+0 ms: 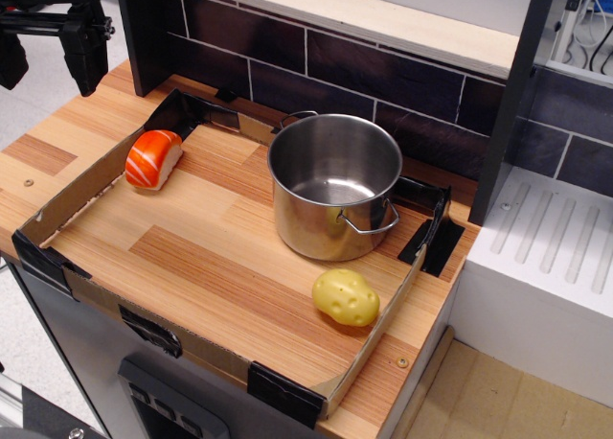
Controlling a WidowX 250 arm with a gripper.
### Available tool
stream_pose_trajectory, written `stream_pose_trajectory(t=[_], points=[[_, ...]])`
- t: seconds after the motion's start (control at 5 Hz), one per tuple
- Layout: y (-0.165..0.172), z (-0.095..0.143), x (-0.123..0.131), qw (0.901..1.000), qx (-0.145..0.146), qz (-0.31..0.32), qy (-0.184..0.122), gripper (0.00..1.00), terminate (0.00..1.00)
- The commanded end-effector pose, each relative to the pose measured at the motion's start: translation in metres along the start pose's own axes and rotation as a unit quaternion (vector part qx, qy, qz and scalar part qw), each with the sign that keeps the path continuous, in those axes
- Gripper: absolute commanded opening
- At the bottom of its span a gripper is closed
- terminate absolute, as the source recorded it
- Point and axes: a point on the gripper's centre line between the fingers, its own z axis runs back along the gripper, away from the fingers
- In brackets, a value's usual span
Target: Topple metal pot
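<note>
The metal pot (334, 185) stands upright and empty on the wooden counter, right of the middle, with thin wire loop handles at its back left and front right. My gripper (50, 51) is black and hangs high at the top left corner, far from the pot. Its two fingers (86, 56) stand apart with nothing between them.
An orange and white toy sushi (152, 158) lies at the left. A yellow toy potato (346, 296) lies in front of the pot. A low cardboard rim (86, 185) with black tape borders the counter. A dark tiled wall (383, 75) stands behind; a white drainer (546, 247) sits at right.
</note>
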Motion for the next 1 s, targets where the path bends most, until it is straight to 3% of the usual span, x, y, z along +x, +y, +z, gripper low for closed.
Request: stream_pose_trajectory(t=[0.0, 0.2, 0.4, 0.8], points=[[0.000, 0.000, 0.000, 1.0000, 0.000, 0.000, 0.000, 1.00, 0.00], [-0.025, 0.014, 0.001, 0.9995, -0.020, 0.009, -0.021, 1.00, 0.00], [-0.055, 0.027, -0.002, 0.9993, -0.035, 0.010, -0.005, 1.00, 0.00], [-0.133, 0.059, -0.007, 0.9964, -0.073, 0.042, -0.001, 1.00, 0.00]])
